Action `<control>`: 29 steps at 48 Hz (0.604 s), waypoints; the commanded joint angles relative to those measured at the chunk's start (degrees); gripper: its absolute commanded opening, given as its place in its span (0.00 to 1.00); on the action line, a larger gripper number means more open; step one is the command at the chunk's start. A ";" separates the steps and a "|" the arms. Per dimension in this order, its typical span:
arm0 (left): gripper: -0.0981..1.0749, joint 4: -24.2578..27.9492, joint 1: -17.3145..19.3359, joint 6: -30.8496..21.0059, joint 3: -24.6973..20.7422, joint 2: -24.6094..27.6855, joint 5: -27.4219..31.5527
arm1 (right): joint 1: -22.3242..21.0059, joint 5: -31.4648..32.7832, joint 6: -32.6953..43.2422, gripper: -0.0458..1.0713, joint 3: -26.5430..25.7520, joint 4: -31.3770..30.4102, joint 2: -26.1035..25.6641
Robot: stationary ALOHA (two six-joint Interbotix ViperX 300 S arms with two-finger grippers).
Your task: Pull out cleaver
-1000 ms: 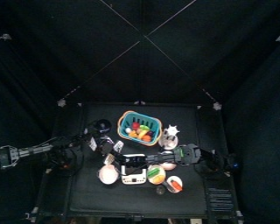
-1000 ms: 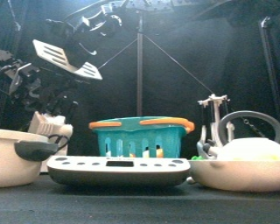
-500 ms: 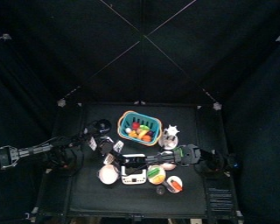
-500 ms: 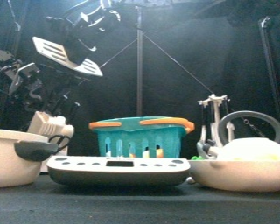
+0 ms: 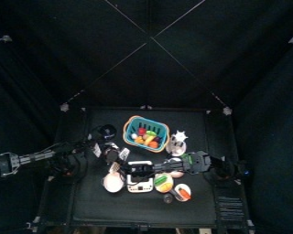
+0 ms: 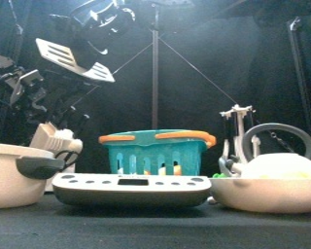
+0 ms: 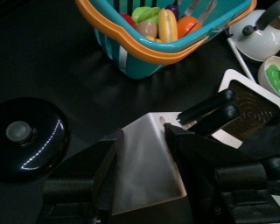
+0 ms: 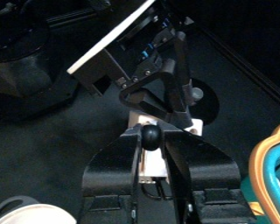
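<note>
Above the table (image 6: 145,226), the left gripper (image 7: 143,171) has the white knife block between its jaws beside the teal basket (image 6: 155,154), while the right gripper (image 8: 149,162) clamps a black handle (image 8: 147,140).

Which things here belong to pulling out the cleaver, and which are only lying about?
For the job:
- cleaver
- left claw, open around the white knife block

Lying about:
- teal basket of toy food
- white kettle
- white bowl
- kitchen scale
- black lid
</note>
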 commanded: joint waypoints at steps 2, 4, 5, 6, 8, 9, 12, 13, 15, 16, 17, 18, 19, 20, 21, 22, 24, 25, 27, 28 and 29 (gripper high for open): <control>0.78 0.18 0.00 0.18 -0.53 0.18 0.26 | -0.18 -0.97 -0.09 0.53 0.26 -0.44 -5.01; 0.78 0.18 0.00 0.18 -0.44 0.18 0.26 | -0.26 -1.49 -0.09 0.53 0.53 -0.44 -5.36; 0.78 0.18 0.00 0.18 -0.53 0.18 0.35 | -0.35 -2.02 -0.09 0.53 0.70 -0.35 -5.54; 0.78 0.18 0.00 0.18 -0.53 0.18 0.26 | -0.35 -2.29 -0.09 0.53 0.88 -0.35 -5.71; 0.78 0.18 0.00 0.18 -0.53 0.18 0.26 | -0.44 -2.64 -0.09 0.53 1.14 -0.26 -5.98; 0.78 0.18 0.00 0.18 -0.53 0.18 0.26 | -0.44 -2.72 -0.09 0.53 1.49 -0.26 -6.15; 0.78 0.18 0.00 0.18 -0.44 0.18 0.26 | -0.53 -2.81 -0.09 0.53 2.72 -0.26 -6.86; 0.78 0.18 0.00 0.18 -0.44 0.18 0.26 | -0.53 -2.81 0.00 0.53 3.08 -0.18 -7.21; 0.78 0.18 0.00 0.18 -0.44 0.09 0.35 | -0.53 -2.90 0.00 0.53 4.04 -0.18 -8.09; 0.78 0.18 0.00 0.18 -0.44 0.18 0.26 | -0.53 -3.08 0.09 0.53 4.66 -0.18 -8.35; 0.78 0.18 0.00 0.18 -0.44 0.18 0.26 | -0.53 -3.34 0.09 0.53 5.01 -0.18 -8.70; 0.78 0.18 0.00 0.18 -0.44 0.18 0.35 | -0.53 -3.60 0.09 0.53 5.45 -0.18 -8.96; 0.78 0.18 0.00 0.09 -0.44 0.18 0.35 | -0.53 -3.87 0.09 0.53 5.89 -0.09 -9.32; 0.78 0.18 0.00 0.09 -0.44 0.18 0.26 | -0.53 -4.22 0.26 0.53 6.42 -0.18 -9.67; 0.78 0.18 0.00 0.18 -0.44 0.18 0.35 | -0.53 -4.57 0.35 0.53 6.86 -0.18 -9.93; 0.78 0.18 0.00 0.18 -0.44 0.18 0.35 | -0.53 -4.75 0.44 0.53 7.29 -0.18 -10.20; 0.78 0.18 0.00 0.09 -0.44 0.18 0.26 | -0.53 -5.19 0.53 0.53 8.00 -0.26 -10.81; 0.78 0.18 0.00 0.18 -0.44 0.09 0.26 | -0.53 -5.36 0.62 0.53 8.35 -0.26 -11.07; 0.78 0.18 0.00 0.18 -0.44 0.09 0.26 | -0.53 -5.63 0.62 0.53 8.79 -0.35 -11.60; 0.78 0.18 0.00 0.18 -0.44 0.18 0.35 | -0.53 -5.80 0.62 0.53 9.05 -0.44 -11.87; 0.78 0.18 -0.09 0.18 -0.44 0.18 0.26 | -0.53 -5.98 0.62 0.53 9.14 -0.44 -12.04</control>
